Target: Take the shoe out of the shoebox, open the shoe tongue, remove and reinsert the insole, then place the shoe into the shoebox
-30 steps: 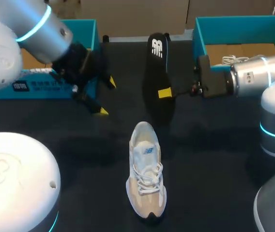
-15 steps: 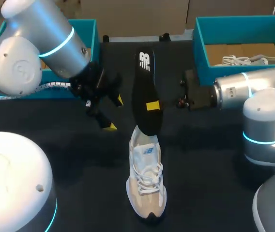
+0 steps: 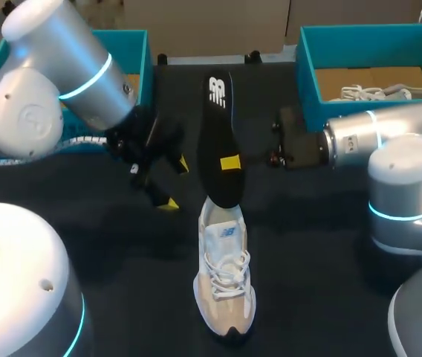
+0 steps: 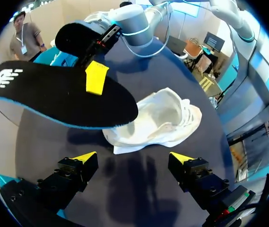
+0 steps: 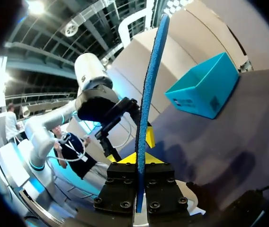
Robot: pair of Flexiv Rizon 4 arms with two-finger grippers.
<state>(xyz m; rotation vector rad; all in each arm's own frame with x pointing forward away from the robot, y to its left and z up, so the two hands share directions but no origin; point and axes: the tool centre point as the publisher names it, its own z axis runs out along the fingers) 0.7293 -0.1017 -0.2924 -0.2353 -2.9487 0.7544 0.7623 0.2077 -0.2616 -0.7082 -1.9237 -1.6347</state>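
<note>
Insole [image 3: 212,123]: black, pinched between fingers of right gripper [image 3: 230,162], one end over opening of shoe [image 3: 224,286]. Shoe: white, upright on table [image 3: 330,260]. Left gripper [image 3: 176,184]: fingers spread, empty, beside insole

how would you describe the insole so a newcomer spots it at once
On the black table, find the white shoe at the middle. Over its heel end the right gripper holds the insole: the only long, flat black piece, with a white logo and blue edge.
</note>
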